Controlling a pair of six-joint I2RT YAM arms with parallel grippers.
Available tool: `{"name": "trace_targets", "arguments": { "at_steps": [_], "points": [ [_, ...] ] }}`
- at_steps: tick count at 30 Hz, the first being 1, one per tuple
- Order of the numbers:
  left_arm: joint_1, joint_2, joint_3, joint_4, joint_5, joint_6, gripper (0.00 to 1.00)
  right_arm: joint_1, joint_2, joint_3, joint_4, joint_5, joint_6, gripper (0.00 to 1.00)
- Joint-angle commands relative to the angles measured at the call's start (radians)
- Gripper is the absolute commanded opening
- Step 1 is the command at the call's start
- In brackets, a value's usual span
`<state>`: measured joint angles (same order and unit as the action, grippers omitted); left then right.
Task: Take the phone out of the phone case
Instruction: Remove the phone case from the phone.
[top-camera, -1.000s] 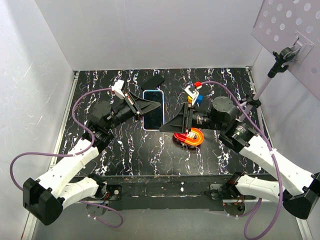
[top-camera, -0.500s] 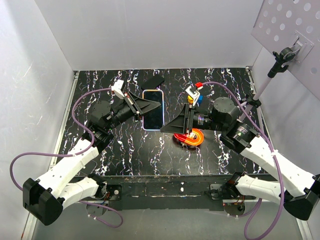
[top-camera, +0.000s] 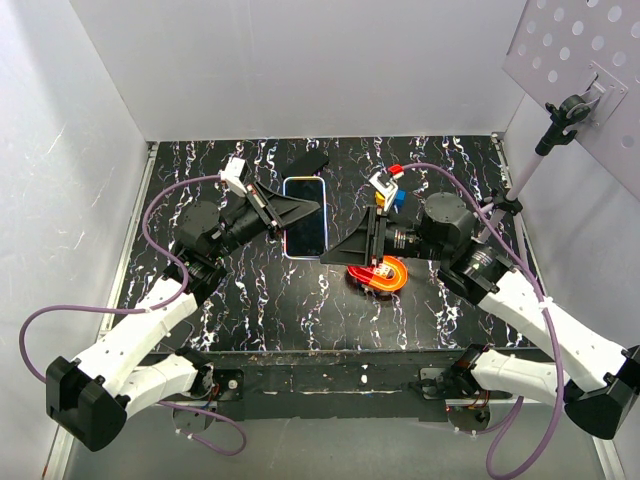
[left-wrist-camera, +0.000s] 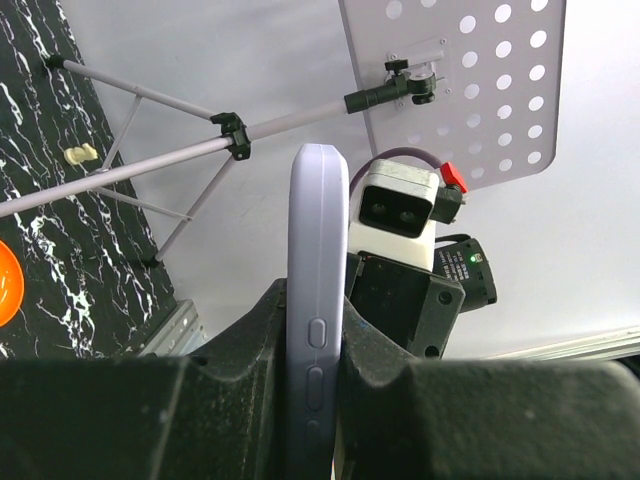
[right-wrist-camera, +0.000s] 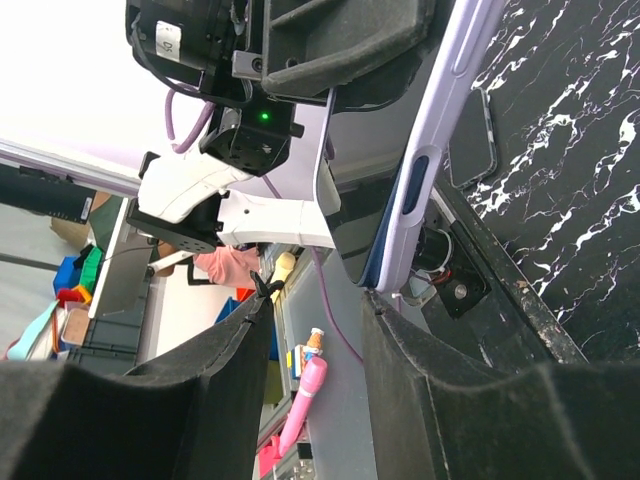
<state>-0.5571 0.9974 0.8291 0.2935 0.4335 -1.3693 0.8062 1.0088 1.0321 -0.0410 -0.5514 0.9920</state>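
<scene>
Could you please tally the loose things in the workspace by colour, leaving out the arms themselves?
Lilac, cased phone: 1
Black, flat slab: 1
Orange, ring: 1
Blue, small block, partly hidden: 1
Yellow, small pieces: 2
Total: 6

Overhead camera looking down, wrist cameras (left-wrist-camera: 396, 208) close, facing each other (sharing phone case (left-wrist-camera: 318, 250))

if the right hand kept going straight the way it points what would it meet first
Most likely the cased phone, gripped by the left hand. The open right hand points at its near end; the gap between them is hard to judge.
</scene>
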Motion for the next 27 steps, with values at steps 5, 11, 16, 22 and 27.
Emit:
{"name": "trace_targets", "arguments": {
  "at_steps": [5, 11, 16, 22, 27],
  "points": [
    [0.0, -0.04, 0.015, 0.192, 0.062, -0.115, 0.0, -0.03, 0.062, 0.014, 0.009, 0.028, -0.021, 0.49],
    [0.0, -0.036, -0.041, 0.303, 0.079, -0.212, 0.0, -0.048, 0.149, 0.063, 0.108, -0.004, 0.007, 0.49],
    [0.0, -0.045, -0.041, 0.292, 0.093, -0.205, 0.0, -0.05, 0.235, 0.124, 0.197, -0.044, 0.068, 0.46],
    [-0.007, -0.037, -0.035, 0.329, 0.103, -0.214, 0.0, -0.05, 0.29, 0.128, 0.17, 0.046, 0.094, 0.41],
    [-0.027, -0.023, -0.021, 0.337, 0.117, -0.197, 0.0, -0.05, 0.335, 0.12, 0.246, 0.094, 0.097, 0.33]
  ]
}}
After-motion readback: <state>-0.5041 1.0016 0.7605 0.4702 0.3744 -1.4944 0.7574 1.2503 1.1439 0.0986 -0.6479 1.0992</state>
